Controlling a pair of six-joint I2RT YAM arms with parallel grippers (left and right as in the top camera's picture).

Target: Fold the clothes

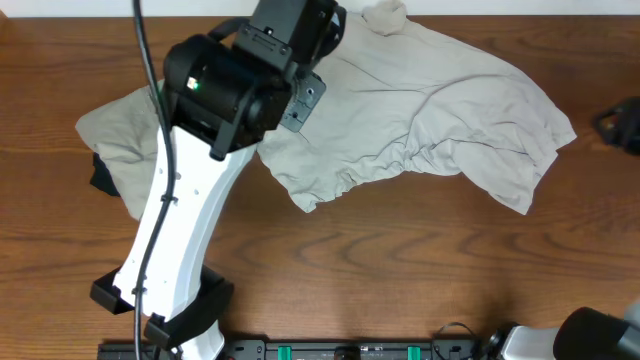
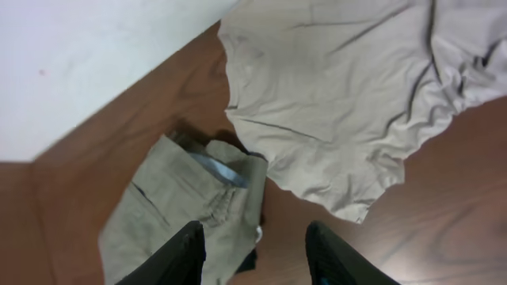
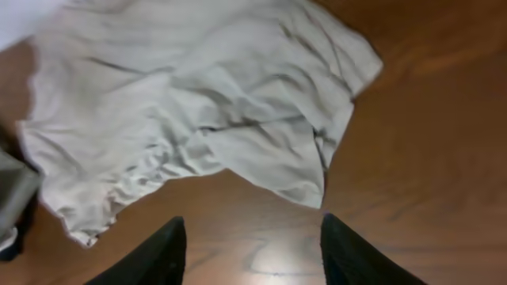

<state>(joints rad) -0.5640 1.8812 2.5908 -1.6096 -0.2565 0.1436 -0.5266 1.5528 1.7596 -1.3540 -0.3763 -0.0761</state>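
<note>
While both wrist views look down past their own fingers, the left gripper [image 2: 257, 255] has its dark fingers [image 2: 188, 252] spread apart with nothing held; wood and cloth edge show in the gap. The right gripper [image 3: 253, 252] is the same: fingers parted wide, empty, over bare wooden table [image 3: 428, 158] just short of the cloth. Just beyond the left fingers lies the khaki-tan garment [image 2: 178, 210], crumpled, with a stitched seam and a pale bluish inner patch showing. Something dark [image 1: 100, 175] pokes out under its near-left edge. Past it the cream-white garment [image 1: 440, 110] is spread wrinkly from the table's middle to the far right, near hem bunched. In the left wrist view it lies right against the khaki one. Overhead, the left arm [image 1: 185, 230], white link and black wrist housing, covers where the two garments meet. At the far edge a cream lump [image 1: 385, 15] reaches a white strip. A dark object [image 1: 620, 125] sits at the right edge; it is my right gripper.
</note>
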